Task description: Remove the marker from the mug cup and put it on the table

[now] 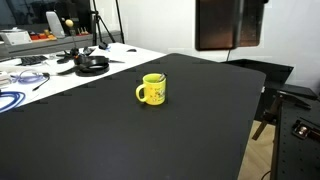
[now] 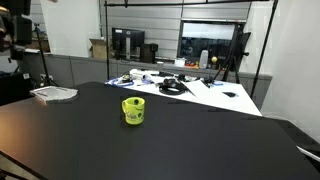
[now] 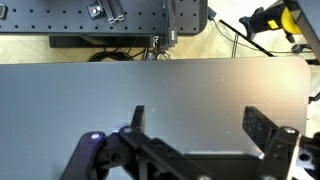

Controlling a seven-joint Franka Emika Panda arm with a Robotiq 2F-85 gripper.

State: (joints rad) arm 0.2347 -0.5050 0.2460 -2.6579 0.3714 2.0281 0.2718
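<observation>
The yellow mug (image 1: 152, 91) stands upright and alone near the middle of the black table (image 1: 110, 140). The marker is inside the mug, its dark top just visible above the rim.

In the wrist view the gripper (image 3: 197, 118) hangs over bare tabletop, jaws wide apart and empty, with the mug out of frame.

Likely trouble: a finger clipping the rim could tip or slide the light mug, and a thin marker pinched off-centre may slip and roll across the smooth matte surface.

A white desk (image 1: 45, 75) with cables (image 1: 14, 98) and headphones (image 1: 92, 64) fills the upper left.
</observation>
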